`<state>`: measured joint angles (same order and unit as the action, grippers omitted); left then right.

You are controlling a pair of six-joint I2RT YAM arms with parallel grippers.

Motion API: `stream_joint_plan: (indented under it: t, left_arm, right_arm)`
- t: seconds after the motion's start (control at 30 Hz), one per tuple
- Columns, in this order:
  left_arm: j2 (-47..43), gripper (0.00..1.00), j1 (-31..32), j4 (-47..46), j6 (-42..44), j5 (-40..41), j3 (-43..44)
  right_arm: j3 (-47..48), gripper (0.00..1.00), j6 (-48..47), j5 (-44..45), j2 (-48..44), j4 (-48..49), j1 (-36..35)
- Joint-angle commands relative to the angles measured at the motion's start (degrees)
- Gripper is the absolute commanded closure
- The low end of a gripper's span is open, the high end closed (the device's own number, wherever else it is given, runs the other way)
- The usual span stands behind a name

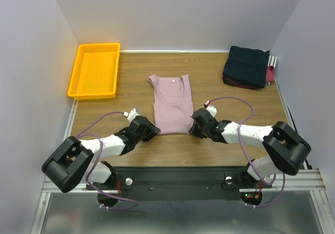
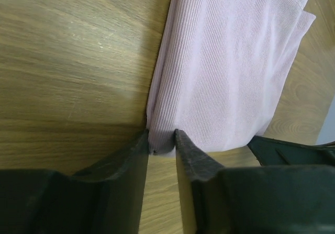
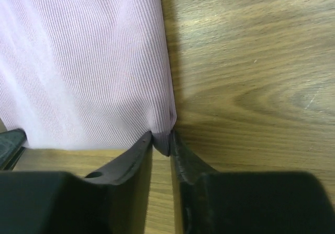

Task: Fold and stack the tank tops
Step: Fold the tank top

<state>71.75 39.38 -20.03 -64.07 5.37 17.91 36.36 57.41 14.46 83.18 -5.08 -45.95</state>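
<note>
Though the overhead view buries both hem corners under the wrists, my wrist cameras pick them up. The left gripper (image 2: 161, 140) is pinching the near left corner of the pink tank top (image 1: 170, 104), with a nub of cloth caught between its tips. The right gripper (image 3: 161, 140) is nipping the near right corner the same way. Each wrist view cuts the garment off after a short stretch of ribbed cloth. The long side edge looks rounded like a fold, but I can't be sure of that.

The pink tank top lies flat on the table (image 1: 131, 95), straps and scoop neck pointing away from the arm bases and hem nearest them.

To the far left of the pink tank top, well apart from it, sits the yellow tray (image 1: 92, 94), its ribbed floor in plain sight.

To the far right of the pink tank top, also well apart, a folded navy top (image 1: 246, 65) rests on a maroon top (image 1: 270, 75) that only peeps out at the edges. A white striped piece (image 1: 272, 61) shows behind that stack, too small for me to identify.

Both forearms angle in on either side of the pink tank top's hem, and purple cables (image 1: 233, 100) loop above them, covering the wood just beside the hem.
</note>
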Motion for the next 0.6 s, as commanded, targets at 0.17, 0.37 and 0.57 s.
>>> stream_joint_plan:
  t: [0.17,0.37,0.57]
  left_arm:
    - [2.0,1.0,2.3,9.8,2.6,0.3,0.6]
    - [-3.0,1.0,8.2,15.4,1.3,0.3,1.2]
    - [-9.6,1.0,20.2,21.9,-7.2,0.6,-0.3]
  right_arm:
    - [1.4,1.0,-5.9,0.5,-1.3,0.3,-0.3]
    - [-3.3,1.0,-9.2,-6.6,-8.2,-5.0,-1.4]
    - [-10.6,1.0,-5.4,-6.4,-23.9,-14.2,-11.2]
